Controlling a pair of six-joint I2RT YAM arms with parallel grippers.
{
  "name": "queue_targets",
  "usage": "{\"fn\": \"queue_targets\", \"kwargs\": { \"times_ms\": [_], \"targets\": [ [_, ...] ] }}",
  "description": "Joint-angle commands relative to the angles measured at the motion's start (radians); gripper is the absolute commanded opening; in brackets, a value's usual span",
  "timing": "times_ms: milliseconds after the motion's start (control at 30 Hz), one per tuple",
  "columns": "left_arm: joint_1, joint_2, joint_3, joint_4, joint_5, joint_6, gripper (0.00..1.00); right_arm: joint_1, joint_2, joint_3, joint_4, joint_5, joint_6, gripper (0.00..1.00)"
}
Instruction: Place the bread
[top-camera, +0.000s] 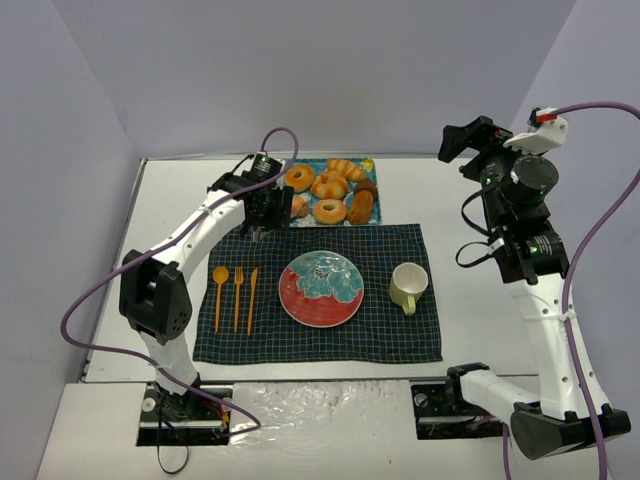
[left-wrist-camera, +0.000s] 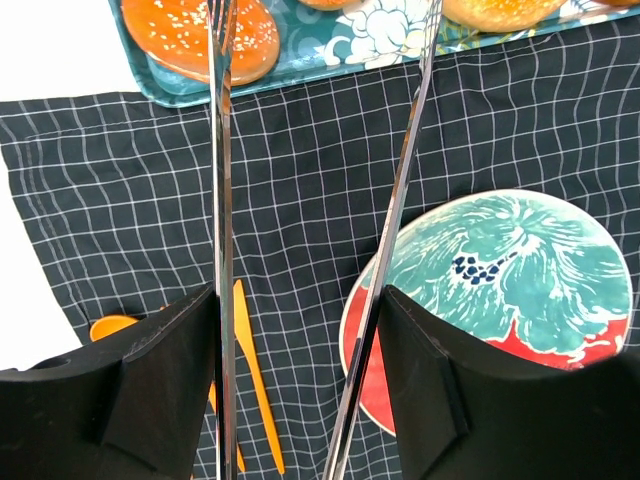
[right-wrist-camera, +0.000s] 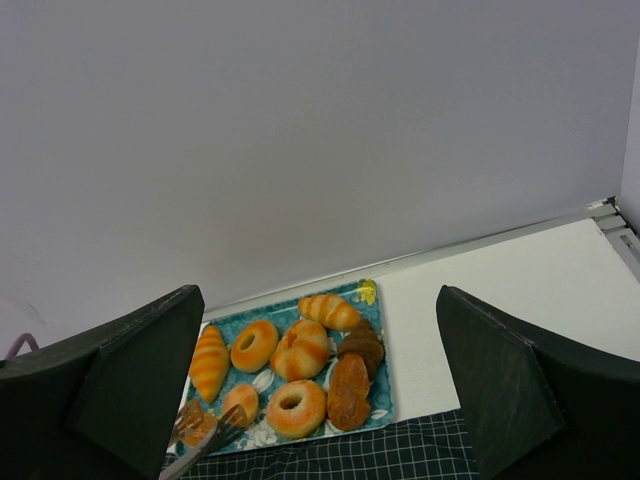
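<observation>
Three orange pieces, a spoon (top-camera: 220, 293), a fork (top-camera: 238, 297) and a knife (top-camera: 253, 298), lie side by side on the left of a dark checked cloth (top-camera: 390, 340) on the white worktop (top-camera: 430, 190). Behind them the left hand (top-camera: 268, 210) pinches shiny tongs (left-wrist-camera: 222, 200). The two tong arms stand apart and reach onto the near left corner of the blue tray (left-wrist-camera: 310, 65). The bread (top-camera: 298, 207) sits in that corner, just beside the hand, with ring doughnuts (top-camera: 330, 211) further in. A red and green plate (top-camera: 320, 288) lies in the middle of the cloth, with a pale cup (top-camera: 408, 287) to its right. The right hand (top-camera: 462, 143) hangs high on the right, spread wide and holding nothing. Only the right wrist view shows the tong tips, close by the bread. In the top view the left hand covers them.
</observation>
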Motion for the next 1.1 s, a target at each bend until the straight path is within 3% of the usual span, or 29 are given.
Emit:
{"fn": "queue_targets", "kwargs": {
  "times_ms": [0,800,1067],
  "targets": [
    [-0.007,0.006,0.060,0.060,-0.004,0.015,0.57,0.002,-0.024,0.009,0.078,0.025,-0.022,1.00],
    [-0.007,0.140,0.153,0.052,-0.010,0.027,0.56,0.002,-0.037,0.012,0.067,0.041,-0.033,1.00],
    [-0.007,0.161,0.161,0.053,-0.034,0.026,0.51,0.002,-0.039,0.008,0.066,0.046,-0.034,1.00]
  ]
}}
